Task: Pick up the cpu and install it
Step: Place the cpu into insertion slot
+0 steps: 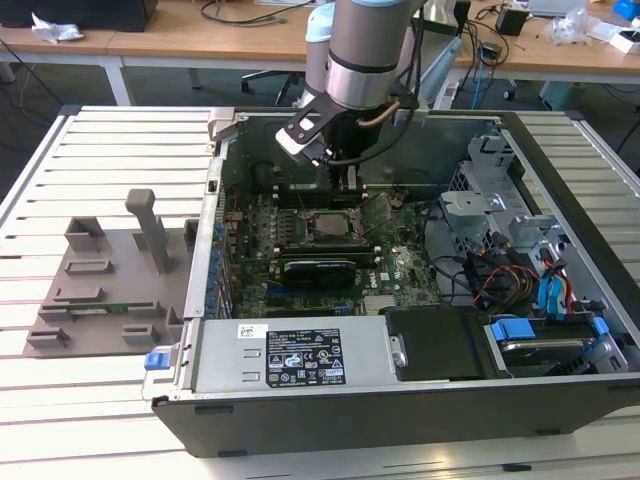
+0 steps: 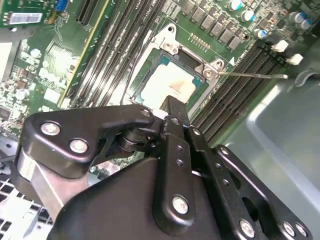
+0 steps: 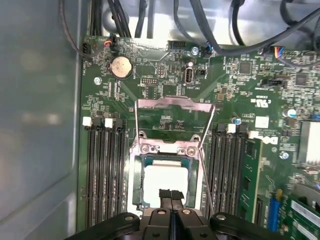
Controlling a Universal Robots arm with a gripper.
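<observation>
I have the arm standing almost vertical over the open computer case, its wrist dropped inside the case walls and the gripper pointed straight down at the motherboard. In both wrist views the gripper has its two fingers pressed flat together, with no more than a thin seam between them and nothing clamped in that seam. The closed tips sit directly over one edge of the cpu; I cannot tell whether they touch its top or hover just above it. The cpu lies flat inside the socket frame, pale silvery-white on top with a thin greenish rim visible around it, and it looks square to the frame. The hinged load plate stands raised, tilted away from the socket. The thin metal lever sticks out beside the frame. Rows of dark memory slots flank the socket on both sides.
</observation>
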